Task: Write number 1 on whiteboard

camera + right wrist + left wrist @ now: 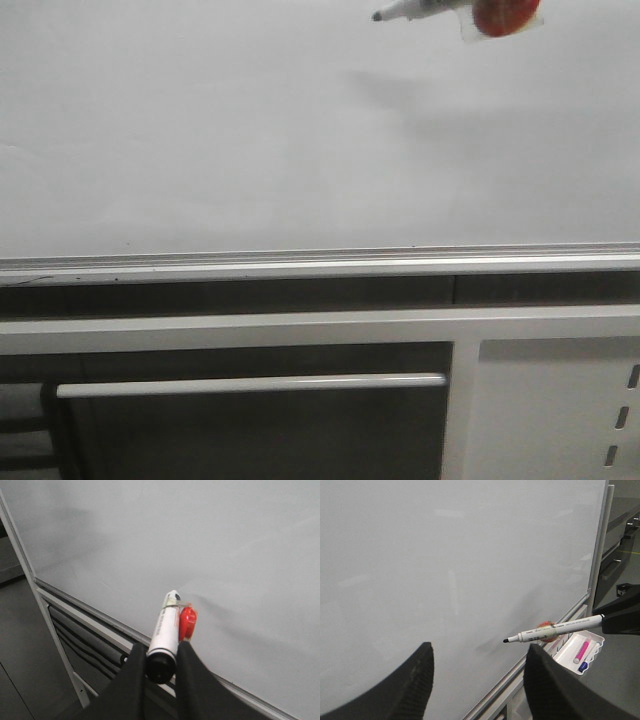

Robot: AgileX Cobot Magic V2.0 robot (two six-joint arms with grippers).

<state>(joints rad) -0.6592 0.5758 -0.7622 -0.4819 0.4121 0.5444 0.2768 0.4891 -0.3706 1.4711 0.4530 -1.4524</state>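
Observation:
The whiteboard [250,140] fills the front view, pale grey and glossy, with its silver tray rail [300,262] along the lower edge. No black stroke shows on it in any view. My right gripper [161,652] is shut on a white marker [165,630] with a black tip and a red piece taped to it. The marker [420,9] shows at the top of the front view, its tip a little off the board, with a faint shadow below it. It also shows in the left wrist view [555,629]. My left gripper [477,667] is open and empty, facing the whiteboard [445,555].
Below the rail are white-framed cabinet panels [540,400] and a white bar handle [250,384]. A white tray [579,647] with a pink and a blue marker hangs by the rail in the left wrist view. The board's side frame [20,550] shows in the right wrist view.

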